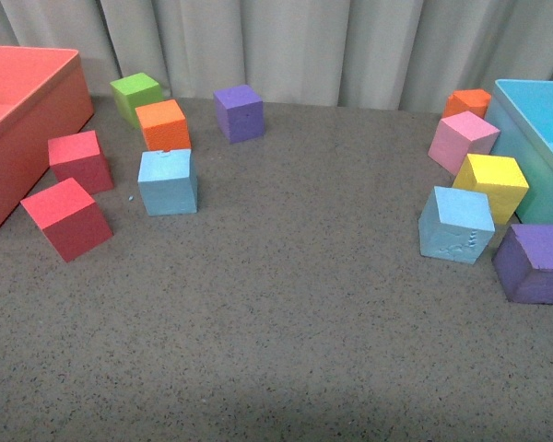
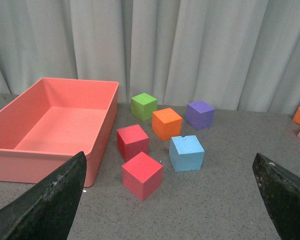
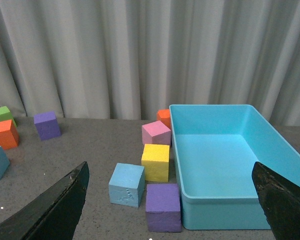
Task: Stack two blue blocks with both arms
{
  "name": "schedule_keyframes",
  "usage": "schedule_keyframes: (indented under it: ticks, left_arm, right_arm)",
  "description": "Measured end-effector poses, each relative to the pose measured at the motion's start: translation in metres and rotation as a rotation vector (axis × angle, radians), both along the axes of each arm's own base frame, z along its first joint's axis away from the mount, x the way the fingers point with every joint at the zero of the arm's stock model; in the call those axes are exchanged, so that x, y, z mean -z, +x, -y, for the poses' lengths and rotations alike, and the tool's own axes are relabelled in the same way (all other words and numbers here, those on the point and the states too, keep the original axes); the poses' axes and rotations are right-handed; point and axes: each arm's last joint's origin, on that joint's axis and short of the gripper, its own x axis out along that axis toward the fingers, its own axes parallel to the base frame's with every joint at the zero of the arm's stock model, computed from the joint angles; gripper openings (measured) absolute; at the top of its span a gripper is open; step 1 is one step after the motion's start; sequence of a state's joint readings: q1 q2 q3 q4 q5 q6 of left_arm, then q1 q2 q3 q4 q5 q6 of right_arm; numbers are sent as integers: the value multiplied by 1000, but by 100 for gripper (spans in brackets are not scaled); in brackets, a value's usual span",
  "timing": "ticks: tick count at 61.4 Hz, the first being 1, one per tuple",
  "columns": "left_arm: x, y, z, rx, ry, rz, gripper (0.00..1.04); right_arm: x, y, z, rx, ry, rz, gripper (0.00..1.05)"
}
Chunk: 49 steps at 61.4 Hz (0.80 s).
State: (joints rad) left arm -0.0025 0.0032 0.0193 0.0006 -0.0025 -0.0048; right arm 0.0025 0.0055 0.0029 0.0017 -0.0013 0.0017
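Observation:
One blue block (image 1: 168,181) rests on the grey table at the left, in front of an orange cube; the left wrist view shows this block (image 2: 186,153) beyond my open left gripper (image 2: 172,200), well apart from it. The other blue block (image 1: 455,224), with scratchy marks on its front face, sits at the right between a yellow and a purple cube. In the right wrist view that marked block (image 3: 126,184) lies ahead of my open right gripper (image 3: 170,202), nothing between the jaws. Neither arm appears in the front view.
A coral bin (image 1: 23,129) stands at far left, a turquoise bin (image 1: 535,147) at far right. Two red cubes (image 1: 66,217), an orange cube (image 1: 162,125), green cube (image 1: 135,94), purple cubes (image 1: 239,112) (image 1: 535,263), yellow cube (image 1: 491,185), pink cube (image 1: 462,140). Curtain behind.

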Motion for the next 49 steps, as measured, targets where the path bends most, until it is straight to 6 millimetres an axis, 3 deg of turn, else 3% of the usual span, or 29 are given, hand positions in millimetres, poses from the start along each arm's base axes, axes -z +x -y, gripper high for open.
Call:
schedule_keyframes:
  ticks: [11, 18, 27, 33, 38, 44, 49]
  left_arm:
    - [0, 0, 0, 0, 0, 0, 98]
    - [0, 0, 0, 0, 0, 0, 98]
    - [0, 0, 0, 0, 0, 0, 98]
    - [0, 0, 0, 0, 0, 0, 98]
    - [0, 0, 0, 0, 0, 0, 98]
    - [0, 0, 0, 0, 0, 0, 98]
    - [0, 0, 0, 0, 0, 0, 98]
  right_arm:
    - [0, 0, 0, 1, 0, 0, 95]
    - [2, 4, 0, 216, -124, -129, 95]
    - [-5, 22, 0, 166, -127, -184, 95]
    - [-17, 49, -3, 127, -79, -198, 95]
    - [-26, 87, -7, 108, -18, -272, 95]
    - [-18, 149, -20, 39, 47, -469, 95]
    - [-12, 182, -30, 6, 62, -568, 95]
